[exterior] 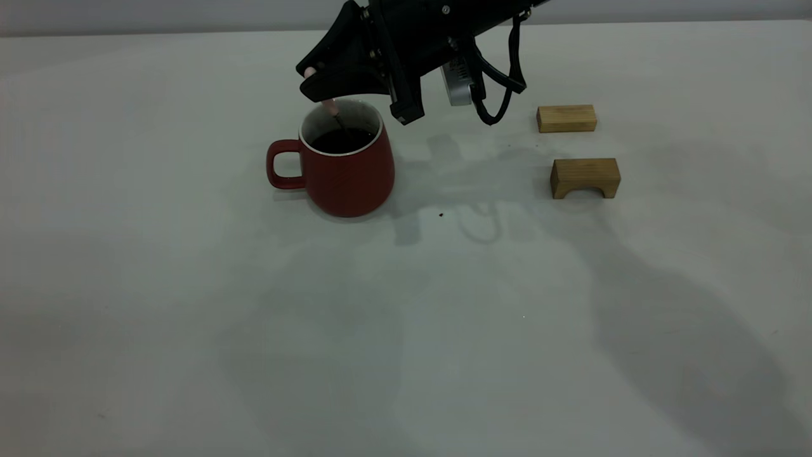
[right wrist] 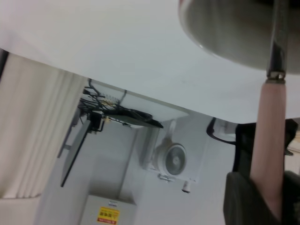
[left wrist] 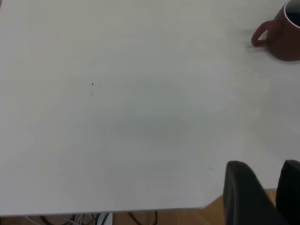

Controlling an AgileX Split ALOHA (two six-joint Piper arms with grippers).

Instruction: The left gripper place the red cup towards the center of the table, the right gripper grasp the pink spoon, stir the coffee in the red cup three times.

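The red cup [exterior: 346, 166] stands upright on the table [exterior: 406, 330], left of centre toward the back, with its handle pointing left. Dark coffee [exterior: 342, 141] fills it. My right gripper [exterior: 321, 81] hangs just above the cup's rim, shut on the pink spoon [exterior: 330, 106], whose metal neck dips into the coffee. In the right wrist view the pink spoon [right wrist: 269, 136] runs from the right gripper [right wrist: 268, 190] into the cup [right wrist: 220, 33]. The left gripper [left wrist: 269, 169] sits open at the table's edge, holding nothing, far from the cup [left wrist: 285, 37].
Two tan wooden blocks lie right of the cup: a flat one [exterior: 566, 118] farther back and an arch-shaped one [exterior: 585, 178] nearer. The right arm's cable loop [exterior: 501, 95] hangs between the cup and the blocks. A tiny dark speck [exterior: 440, 214] marks the tabletop.
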